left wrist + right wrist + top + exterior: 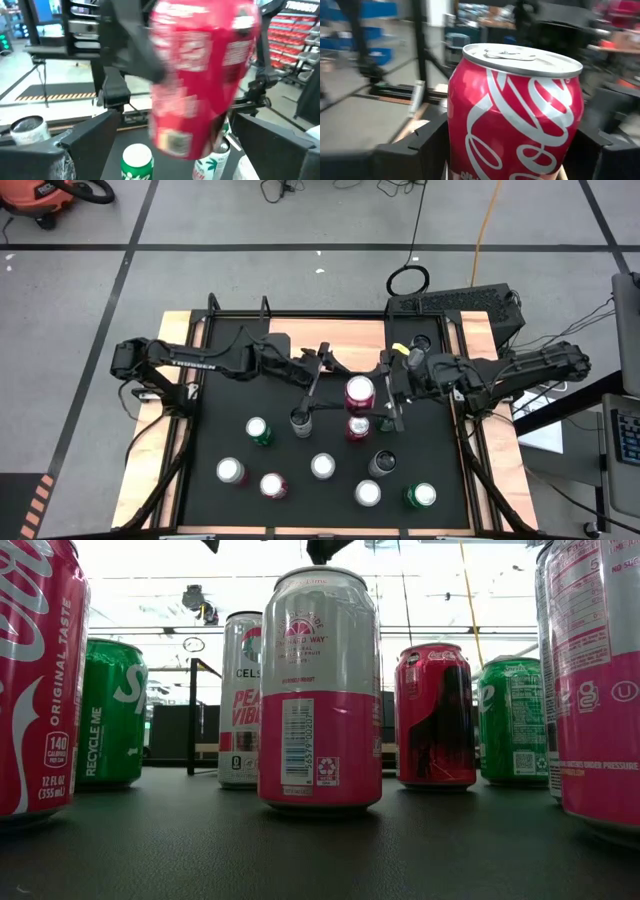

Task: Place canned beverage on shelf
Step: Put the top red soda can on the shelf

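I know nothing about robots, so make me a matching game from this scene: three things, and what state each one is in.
Things:
1. red cola can with white script
2. left pincer
3. green can with silver top

States:
a. open, holding nothing
b. standing untouched on the black mat
c. gripped by the right pincer, raised above the other cans

Pairs: 1-c, 2-a, 3-b
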Available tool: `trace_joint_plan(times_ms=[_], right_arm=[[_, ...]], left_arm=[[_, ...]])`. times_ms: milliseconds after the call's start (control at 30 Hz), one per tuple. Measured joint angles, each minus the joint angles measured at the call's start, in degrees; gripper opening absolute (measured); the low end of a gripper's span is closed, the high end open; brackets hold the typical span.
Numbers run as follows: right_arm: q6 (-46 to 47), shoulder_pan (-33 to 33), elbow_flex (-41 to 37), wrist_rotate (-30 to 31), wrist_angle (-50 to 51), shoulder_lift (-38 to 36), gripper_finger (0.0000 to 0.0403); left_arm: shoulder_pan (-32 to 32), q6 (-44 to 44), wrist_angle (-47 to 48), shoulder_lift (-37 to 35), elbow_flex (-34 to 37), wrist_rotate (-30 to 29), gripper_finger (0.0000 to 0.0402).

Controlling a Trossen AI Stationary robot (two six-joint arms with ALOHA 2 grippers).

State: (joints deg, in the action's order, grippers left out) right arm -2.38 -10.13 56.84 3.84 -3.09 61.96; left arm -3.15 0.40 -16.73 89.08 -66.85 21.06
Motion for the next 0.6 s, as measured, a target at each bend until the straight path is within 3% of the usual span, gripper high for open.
trace_joint_plan(times_ms=[367, 500, 600], right_arm=[[4.1, 0.0, -0.2, 16.9, 1.6, 0.2, 0.0271], [6.4, 0.0, -0.7, 25.2, 0.7, 1.4, 0.0271], [7.9, 0.1, -0.8, 30.2, -0.1, 3.0, 0.0271]], left_arm=[[1.2, -2.9, 12.9, -4.3, 0.0, -16.5, 0.0400], [3.7, -3.1, 13.2, -4.9, 0.0, -20.0, 0.0400], [6.1, -3.1, 13.2, -4.7, 0.0, -26.0, 0.0400]])
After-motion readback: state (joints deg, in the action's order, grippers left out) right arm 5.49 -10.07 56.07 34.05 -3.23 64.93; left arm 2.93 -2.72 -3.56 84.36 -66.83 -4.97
